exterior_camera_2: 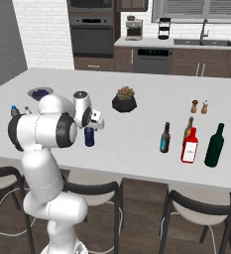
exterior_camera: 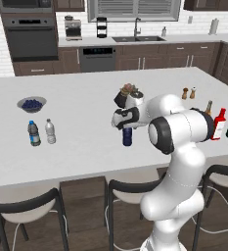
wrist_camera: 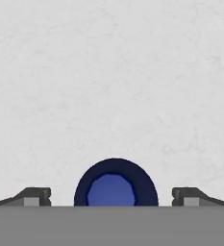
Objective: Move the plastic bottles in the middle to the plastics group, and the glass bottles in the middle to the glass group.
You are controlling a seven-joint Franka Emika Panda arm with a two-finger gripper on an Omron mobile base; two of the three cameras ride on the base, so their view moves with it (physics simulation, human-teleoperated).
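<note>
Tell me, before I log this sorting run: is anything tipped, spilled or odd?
Nothing stands out. Every bottle stands upright; the navy bottle sits centred between the open tool, untouched. Nothing is spilled on the counter.

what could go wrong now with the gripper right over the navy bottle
1. The open gripper straddles the navy bottle from above. If it closes too high on the rounded shoulder, the bottle may slip or tip.
2. The bottle sits at the bottom edge of the hand view, so a slightly off descent could knock it over.
3. On the way to the water bottles, a low carry could bump them, since they stand close together.
</note>
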